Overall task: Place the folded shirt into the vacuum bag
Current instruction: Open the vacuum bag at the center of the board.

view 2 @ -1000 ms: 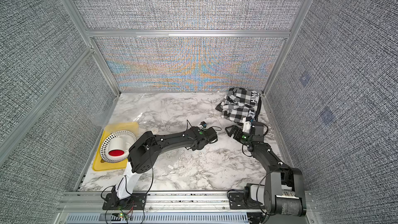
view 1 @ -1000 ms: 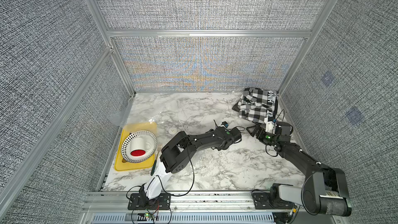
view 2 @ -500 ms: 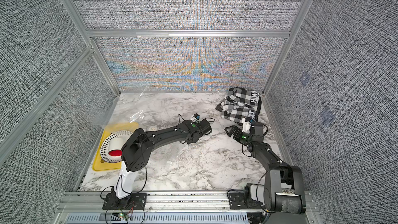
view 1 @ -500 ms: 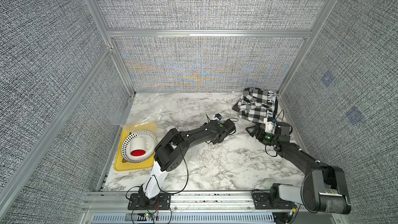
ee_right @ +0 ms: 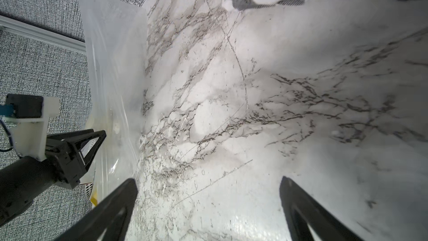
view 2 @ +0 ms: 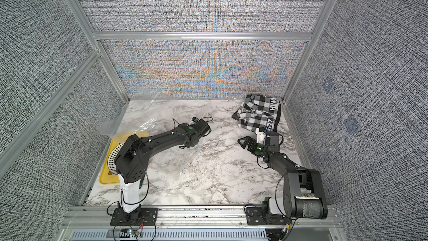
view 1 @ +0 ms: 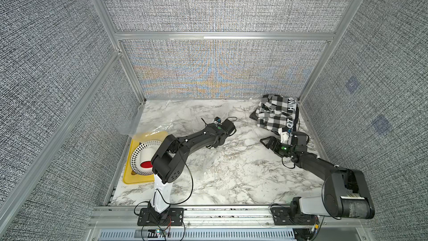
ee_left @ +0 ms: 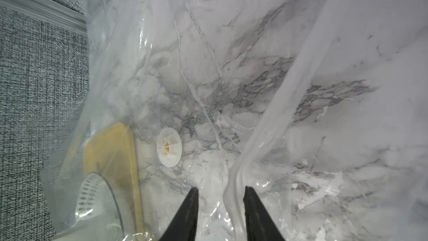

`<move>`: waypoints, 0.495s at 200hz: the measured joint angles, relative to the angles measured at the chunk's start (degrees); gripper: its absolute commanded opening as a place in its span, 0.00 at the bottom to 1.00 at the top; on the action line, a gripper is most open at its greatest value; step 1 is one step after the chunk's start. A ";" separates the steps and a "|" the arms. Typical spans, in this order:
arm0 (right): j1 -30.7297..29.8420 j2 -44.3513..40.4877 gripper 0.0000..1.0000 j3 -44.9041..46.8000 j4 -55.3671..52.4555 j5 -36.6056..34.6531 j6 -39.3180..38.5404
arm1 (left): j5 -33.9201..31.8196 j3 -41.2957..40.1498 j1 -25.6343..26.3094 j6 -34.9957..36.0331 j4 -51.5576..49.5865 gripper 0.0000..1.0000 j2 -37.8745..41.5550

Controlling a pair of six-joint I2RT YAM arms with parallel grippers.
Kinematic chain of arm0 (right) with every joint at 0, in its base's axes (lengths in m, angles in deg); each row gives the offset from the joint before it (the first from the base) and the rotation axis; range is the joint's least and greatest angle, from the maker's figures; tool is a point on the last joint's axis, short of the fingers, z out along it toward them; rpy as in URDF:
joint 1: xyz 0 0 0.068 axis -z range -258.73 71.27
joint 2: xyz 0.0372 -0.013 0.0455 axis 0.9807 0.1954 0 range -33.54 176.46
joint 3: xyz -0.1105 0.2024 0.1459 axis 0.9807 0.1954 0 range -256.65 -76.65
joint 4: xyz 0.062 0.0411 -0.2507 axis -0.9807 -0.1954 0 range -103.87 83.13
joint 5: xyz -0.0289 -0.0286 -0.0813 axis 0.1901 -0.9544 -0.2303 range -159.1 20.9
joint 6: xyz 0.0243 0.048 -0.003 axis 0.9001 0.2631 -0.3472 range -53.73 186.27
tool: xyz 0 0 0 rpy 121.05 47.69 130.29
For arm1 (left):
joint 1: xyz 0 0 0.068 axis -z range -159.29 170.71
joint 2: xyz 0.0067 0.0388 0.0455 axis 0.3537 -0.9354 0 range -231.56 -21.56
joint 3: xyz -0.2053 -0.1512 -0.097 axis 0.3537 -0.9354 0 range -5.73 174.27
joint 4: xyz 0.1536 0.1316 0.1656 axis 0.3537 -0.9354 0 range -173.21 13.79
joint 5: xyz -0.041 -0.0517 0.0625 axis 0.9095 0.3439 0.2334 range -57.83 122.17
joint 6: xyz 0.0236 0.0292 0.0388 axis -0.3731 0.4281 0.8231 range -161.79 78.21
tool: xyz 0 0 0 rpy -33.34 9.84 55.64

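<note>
Left wrist view: the left tool (ee_left: 221, 188) has its jaws part-way apart, straddling the seal strip (ee_left: 268, 112) at the mouth of the vacuum bag (ee_left: 143, 73). There's a gap on either side of the strip, so I read it as not pinched. — A

Why there? — B

My guess is the strip is the only stiff bit of the film. Take it and lift, and the mouth gapes. Elsewhere you'd likely catch both layers. — A

Right side? — B

The right tool (ee_right: 208, 180) is spread fully and empty, over bare bench (ee_right: 301, 89), facing the bag. In a top view it sits just beside the near edge of the shirt (view 1: 275, 114), nose turned away from it. Wide jaws suit a thick fold of cloth, but it would have to swing round first. — A

Shirt condition? — B

Black-and-white check, with a black band with white lettering down one side. Folded but rumpled, pushed into the far right corner of the bench, well apart from the bag. Not in yet. — A

Bag? — B

Clear and crinkly, spread over the left-centre of the bench, with a round white valve (ee_left: 169, 147) showing. One corner rides up the left wall (view 1: 97, 121), and film drapes over the yellow tray (view 1: 129, 175) carrying a patterned plate (view 1: 139, 154). It's much wider than the shirt, so fit isn't my worry. Limp film closing the mouth is. — A
</note>
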 measured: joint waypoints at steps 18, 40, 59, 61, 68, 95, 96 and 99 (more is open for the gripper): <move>-1.14 1.01 0.99 -0.42 0.33 0.13 -0.02 | 2.34 -1.62 -1.55 0.07 2.36 0.28 1.57; -2.51 1.88 0.99 -0.46 0.42 0.22 -0.04 | 6.21 -3.43 -2.84 0.61 4.85 0.23 2.54; -3.85 2.23 0.99 -0.59 0.44 0.22 -0.26 | 10.71 -4.90 -4.22 1.07 7.13 0.26 3.67; -4.00 2.23 0.99 -0.61 0.44 0.22 -0.26 | 11.21 -5.05 -4.33 1.07 7.37 0.26 3.82; -4.52 2.23 0.99 -0.68 0.44 0.17 -0.33 | 13.16 -5.55 -4.83 1.09 8.20 0.27 4.31; -7.19 2.01 0.99 -1.01 0.44 -0.48 -0.87 | 20.81 -6.69 -5.77 1.09 11.52 0.29 5.68; -7.26 2.01 0.99 -1.03 0.44 -0.50 -0.90 | 21.03 -6.71 -5.79 1.09 11.58 0.29 5.68; -7.48 1.95 0.99 -1.05 0.44 -0.61 -0.94 | 21.66 -6.71 -5.84 1.09 11.85 0.29 5.75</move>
